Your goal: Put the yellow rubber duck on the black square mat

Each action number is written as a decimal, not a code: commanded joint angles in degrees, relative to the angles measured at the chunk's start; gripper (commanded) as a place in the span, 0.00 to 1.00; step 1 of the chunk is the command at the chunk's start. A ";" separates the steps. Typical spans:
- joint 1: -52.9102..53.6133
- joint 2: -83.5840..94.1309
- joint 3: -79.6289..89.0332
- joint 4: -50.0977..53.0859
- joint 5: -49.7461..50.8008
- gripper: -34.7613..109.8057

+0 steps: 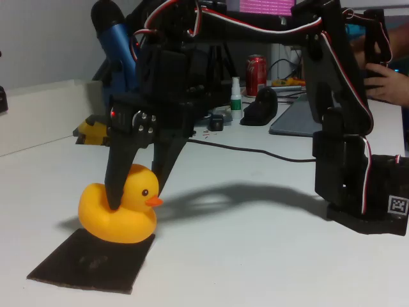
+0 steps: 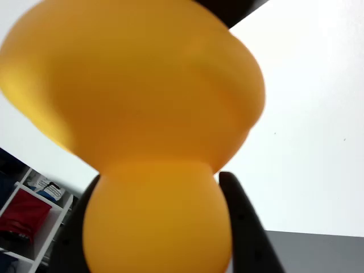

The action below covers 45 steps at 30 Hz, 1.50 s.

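The claw (image 1: 137, 192) is reaching straight down from the black arm (image 1: 332, 83) and is closing around the neck of the yellow rubber duck (image 1: 121, 214), one finger (image 1: 118, 176) pressing behind the head on the near side and the other coming down on the far side by the beak. In the wrist view the two dark fingers (image 2: 242, 222) are flanking the duck's head at the bottom of the picture, with the yellow rubber duck's (image 2: 142, 102) rounded body bulging above them, blurred and very close to the lens.

The duck is upright, its orange beak pointing to the right in the fixed view. Its base is at the far right corner of the black square mat (image 1: 89, 262), with part of the body overhanging the mat's back edge; whether it is fully set down or slightly lifted is hard to tell. The mat is lying flat on the white surface (image 1: 255, 256), near the front left of the fixed view.

Behind the arm, a red can (image 1: 256, 73), a small bottle with a green label (image 1: 236, 97) and a black cable (image 1: 255, 151) are lying on the surface. A person's hand (image 1: 390, 80) is showing at the right edge.
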 commanded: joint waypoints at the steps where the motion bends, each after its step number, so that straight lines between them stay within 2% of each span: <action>1: -1.23 0.88 -2.90 -0.35 -0.35 0.31; 8: -1.32 -6.15 -3.43 -0.35 -0.35 0.31; 25: -6.33 -5.54 -4.83 -0.53 -0.26 0.31; 31: -6.33 -6.24 -12.04 -0.26 -0.26 0.31; 45: -1.58 -5.62 -12.39 -0.35 -0.18 0.31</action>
